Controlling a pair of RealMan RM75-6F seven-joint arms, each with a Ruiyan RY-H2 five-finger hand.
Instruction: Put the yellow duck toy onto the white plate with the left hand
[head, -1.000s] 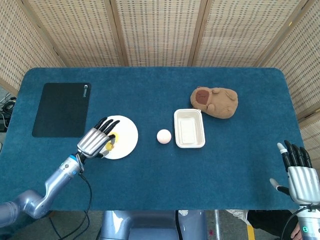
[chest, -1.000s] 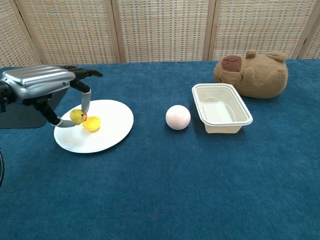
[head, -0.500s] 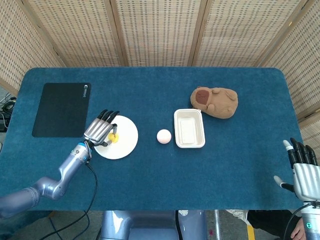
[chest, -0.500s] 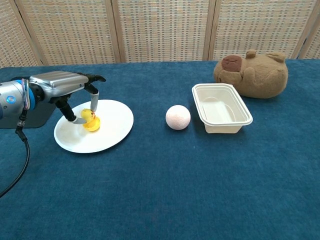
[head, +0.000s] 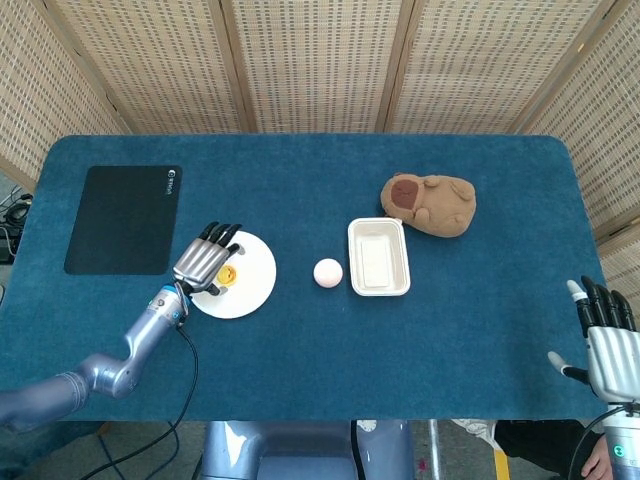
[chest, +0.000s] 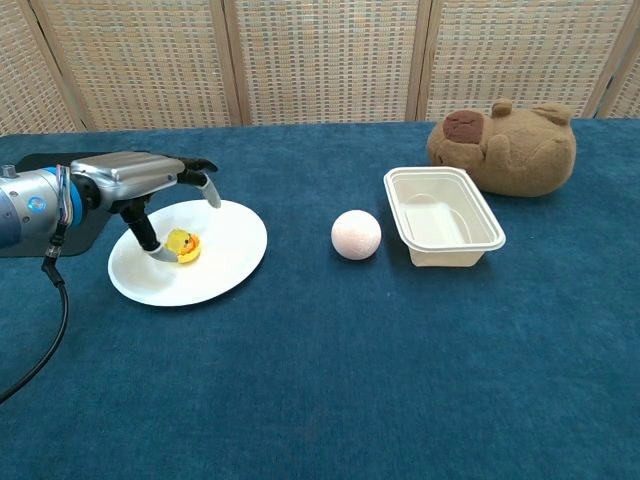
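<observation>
The yellow duck toy (head: 228, 273) (chest: 183, 245) lies on the left half of the white plate (head: 252, 287) (chest: 226, 272). My left hand (head: 205, 262) (chest: 136, 175) hovers over the plate's left edge, palm down, fingers spread and lifted off the duck. Its thumb reaches down just beside the toy's left side; whether it touches is unclear. My right hand (head: 604, 342) appears only in the head view, off the table's front right corner, fingers apart and holding nothing.
A pale pink ball (head: 328, 272) (chest: 356, 234) sits right of the plate. Beyond it stand a white rectangular container (head: 378, 288) (chest: 490, 228) and a brown plush animal (head: 430, 203) (chest: 505, 147). A black mat (head: 125, 218) lies at the far left.
The left hand lowered the duck onto the plate and let go; the finger that pinched it has lifted away. The right hand has barely moved.
</observation>
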